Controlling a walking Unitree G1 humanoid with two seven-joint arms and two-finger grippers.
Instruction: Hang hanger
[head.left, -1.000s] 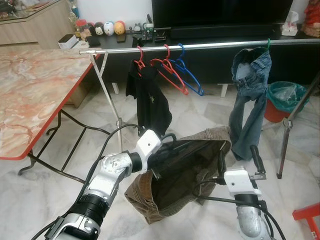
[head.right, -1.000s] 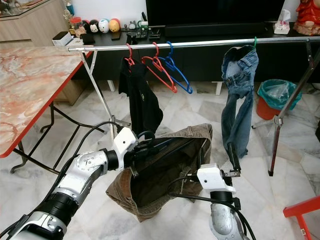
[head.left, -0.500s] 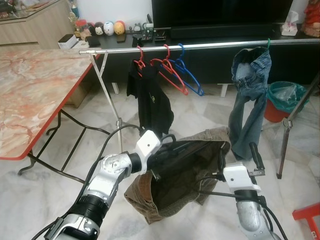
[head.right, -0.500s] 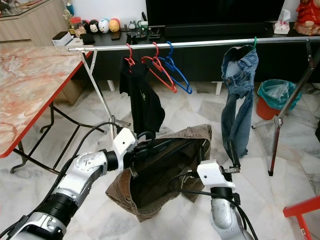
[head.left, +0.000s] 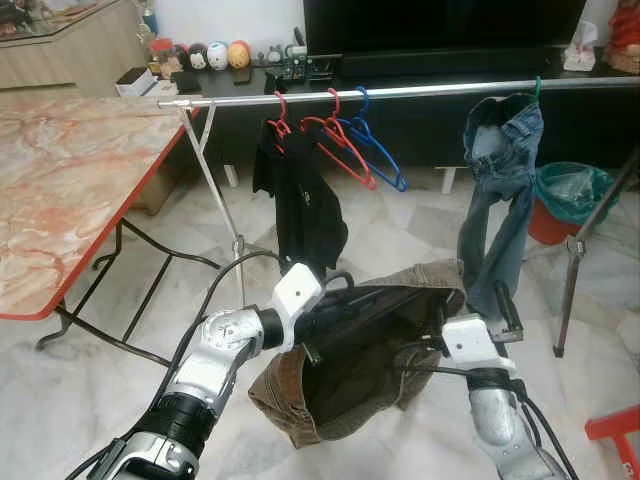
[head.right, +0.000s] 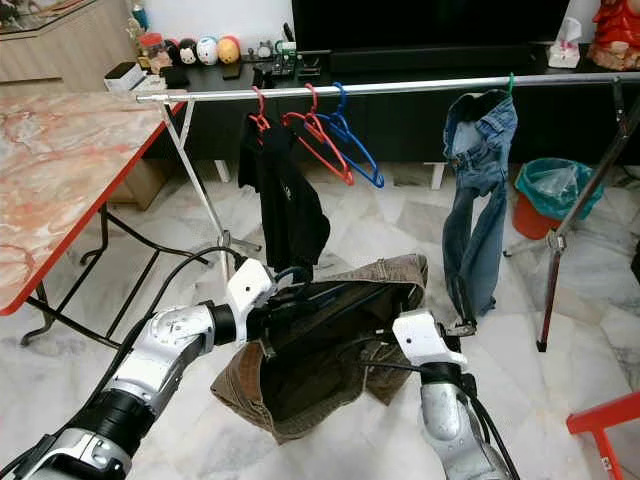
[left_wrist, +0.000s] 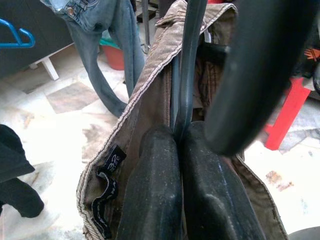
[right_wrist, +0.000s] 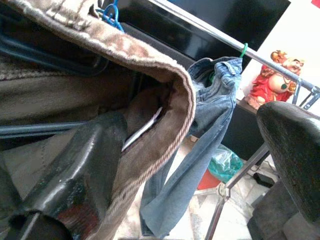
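Now left end effector (left_wrist: 177, 150) clamps hanger (left_wrist: 187, 60).

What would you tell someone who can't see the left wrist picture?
The left hand has its two black fingers shut on a dark hanger that carries brown trousers. Past them, blue jeans hang over a pale tiled floor.

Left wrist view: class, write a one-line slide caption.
Left gripper shut on a dark hanger carrying brown trousers, jeans hanging behind.
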